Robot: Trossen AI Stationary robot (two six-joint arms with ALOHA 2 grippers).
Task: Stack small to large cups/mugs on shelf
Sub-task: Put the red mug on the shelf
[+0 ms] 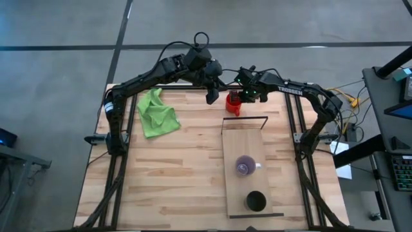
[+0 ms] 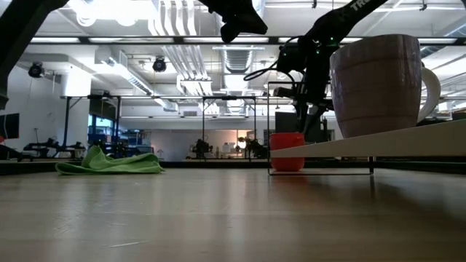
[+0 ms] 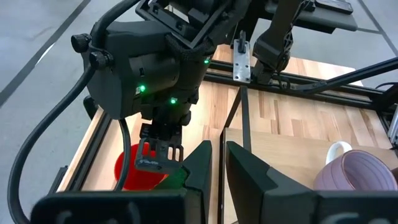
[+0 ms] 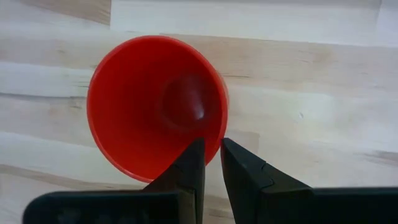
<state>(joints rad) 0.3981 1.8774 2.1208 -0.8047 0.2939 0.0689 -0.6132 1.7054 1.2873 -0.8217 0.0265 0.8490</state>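
Red cup stands on the striped wooden tabletop, just beyond the far end of the shelf, at about 12 o'clock from the shelf's middle in the high view. The right gripper is at this cup: in the right wrist view its two dark fingers are almost shut above the cup's rim, not gripping it. In the low view the red cup sits with its base on the table, behind the black wire frame of the shelf.

On the shelf, the purple cup with the pale handle stands near the middle of the board, and the black cup stands at 6 o'clock from it, near the close end. They are apart from each other.

The left gripper hangs in the air just beside the right one, at about 10 o'clock from the red cup, holding nothing, with a narrow gap between its fingers. A green cloth lies crumpled on the table, well apart at 9 o'clock from the red cup.
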